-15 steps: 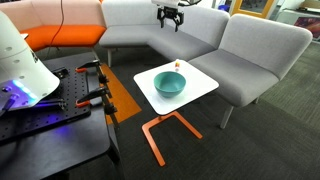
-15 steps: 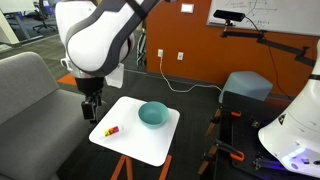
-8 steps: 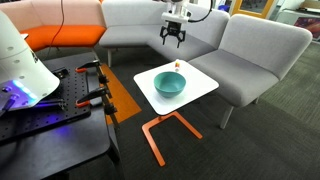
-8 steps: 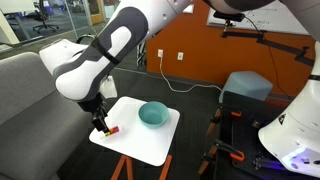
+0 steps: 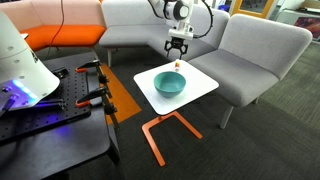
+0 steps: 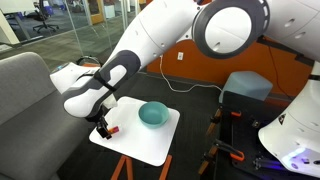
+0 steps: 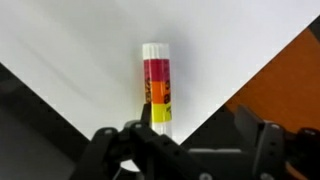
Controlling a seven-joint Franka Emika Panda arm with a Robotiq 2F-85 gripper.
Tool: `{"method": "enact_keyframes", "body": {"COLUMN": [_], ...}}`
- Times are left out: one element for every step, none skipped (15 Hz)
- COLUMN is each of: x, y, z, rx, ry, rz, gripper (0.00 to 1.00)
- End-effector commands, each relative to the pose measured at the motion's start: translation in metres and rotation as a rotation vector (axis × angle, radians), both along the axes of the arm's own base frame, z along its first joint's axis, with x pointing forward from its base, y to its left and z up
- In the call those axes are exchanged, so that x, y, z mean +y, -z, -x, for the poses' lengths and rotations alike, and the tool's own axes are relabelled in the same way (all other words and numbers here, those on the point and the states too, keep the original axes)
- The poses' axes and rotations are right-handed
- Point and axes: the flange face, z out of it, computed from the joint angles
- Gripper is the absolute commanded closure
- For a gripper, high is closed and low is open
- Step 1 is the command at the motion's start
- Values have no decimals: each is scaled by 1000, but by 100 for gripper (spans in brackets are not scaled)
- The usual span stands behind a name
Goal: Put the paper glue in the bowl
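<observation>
- Wrist view: gripper (image 7: pixel 190 150) spread wide, gripping nothing, just above the paper glue (image 7: pixel 157 85) lying on the white table (image 7: pixel 80 60).
- Bowl (image 6: pixel 152 114) stands near, apart from the glue.

White square table (image 6: pixel 140 142) bearing a teal bowl (image 6: pixel 152 114) and, apart to its left near the edge, the paper glue (image 6: pixel 113 130) lying flat.

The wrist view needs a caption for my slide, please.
Open claw hovers over the paper glue lying on the white table.
</observation>
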Motion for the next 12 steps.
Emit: {"method": "enact_keyframes", "body": {"x": [-4,-5,-7,-9,-10,-11,-11,-10,-9,-6,-4,-3], "y": [15,19,22,23,23,24,24,25,24,19,17,13], "z": [-9,-10,-10,-12,-13,-13,-14,-14,-15,-17,-19,-21], "rx": [23,30,36,39,45,51,56,59,60,56,50,39], "ry": [-28,-24,-29,-29,-28,-29,-30,-35,-38,-42,-51,-51], "rz": [4,7,10,15,19,21,20,18,13,1,-7,-14], "gripper": [41,51,58,66,73,82,88,95,100,100,70,70]}}
